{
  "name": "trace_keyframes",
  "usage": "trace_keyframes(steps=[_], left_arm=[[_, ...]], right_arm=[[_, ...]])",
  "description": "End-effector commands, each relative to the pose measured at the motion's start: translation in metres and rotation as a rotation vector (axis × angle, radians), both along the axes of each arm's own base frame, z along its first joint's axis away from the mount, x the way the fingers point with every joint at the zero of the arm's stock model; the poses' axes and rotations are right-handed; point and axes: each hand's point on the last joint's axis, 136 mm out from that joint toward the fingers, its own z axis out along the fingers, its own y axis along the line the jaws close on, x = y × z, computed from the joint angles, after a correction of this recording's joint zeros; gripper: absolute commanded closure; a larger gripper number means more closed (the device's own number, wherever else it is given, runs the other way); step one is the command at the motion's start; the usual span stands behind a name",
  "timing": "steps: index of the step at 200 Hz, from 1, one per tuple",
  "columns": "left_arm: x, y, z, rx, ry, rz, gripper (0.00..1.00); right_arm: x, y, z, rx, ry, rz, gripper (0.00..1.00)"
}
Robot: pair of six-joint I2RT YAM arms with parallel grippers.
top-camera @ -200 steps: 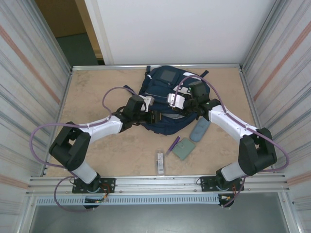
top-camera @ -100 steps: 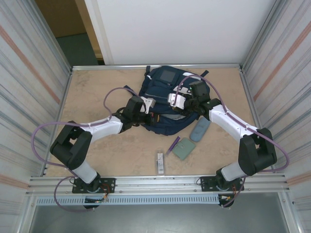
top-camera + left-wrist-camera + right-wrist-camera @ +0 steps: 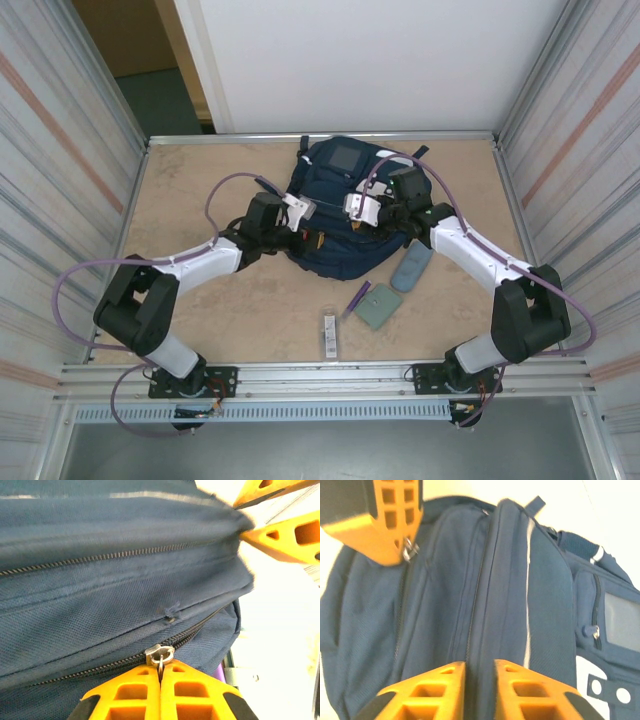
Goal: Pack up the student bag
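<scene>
Top external: student bag [image 3: 340, 180] flat at upper centre of frame — long axis top-to-bottom, grey-patch pocket end toward top. Left gripper [image 3: 160, 675] clamped on zipper pull [image 3: 160, 656]. Right gripper [image 3: 479, 669] — jaws narrowly apart over bag seam.

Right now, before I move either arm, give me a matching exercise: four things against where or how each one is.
1 left gripper
2 right gripper
3 student bag
4 purple pen

a on the table beside a green pouch
b jaws slightly apart over the bag
c far middle of the table
d shut on a zipper pull

Pairs: 1-d, 2-b, 3-c, 4-a
</scene>
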Motion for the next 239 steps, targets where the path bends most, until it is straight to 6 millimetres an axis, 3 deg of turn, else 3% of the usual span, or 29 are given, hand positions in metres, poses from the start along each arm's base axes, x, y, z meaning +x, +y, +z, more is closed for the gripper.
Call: trace_keyframes(steps=[1,10,50,98,154,170,182,200,217,239], left_arm=[[-0.008,-0.017,0.025,-0.080,-0.068,-0.097,1.00],[-0.010,-0.021,0.026,-0.081,-0.071,-0.115,1.00],[-0.014,-0.031,0.028,-0.091,-0.070,-0.152,1.00],[-0.014,-0.032,0.031,-0.096,-0.072,-0.152,1.00],[-0.016,-0.029,0.026,-0.084,-0.065,-0.138,1.00],[-0.016,-0.028,0.027,-0.080,-0.067,-0.137,1.00],[-0.016,-0.027,0.025,-0.072,-0.067,-0.137,1.00],[-0.014,-0.021,0.020,-0.026,-0.077,-0.120,1.00],[-0.004,-0.004,0.006,0.050,-0.068,-0.055,1.00],[0.014,0.027,-0.011,0.132,-0.051,0.061,1.00]], right_arm=[[-0.020,0.015,0.014,0.099,0.069,0.039,0.67],[-0.025,0.017,0.014,0.106,0.095,0.040,0.59],[-0.041,0.019,0.004,0.108,0.200,0.040,0.45],[-0.046,0.017,-0.032,0.041,0.299,0.023,0.41],[-0.042,0.013,-0.058,-0.095,0.204,0.021,0.52],[-0.040,0.010,-0.061,-0.136,0.157,0.016,0.64],[-0.038,0.009,-0.057,-0.133,0.120,0.014,0.79],[-0.039,0.008,-0.046,-0.111,0.077,0.022,0.91],[-0.039,0.006,-0.034,-0.087,0.050,0.031,0.98],[-0.039,0.003,-0.022,-0.079,0.017,0.039,1.00]])
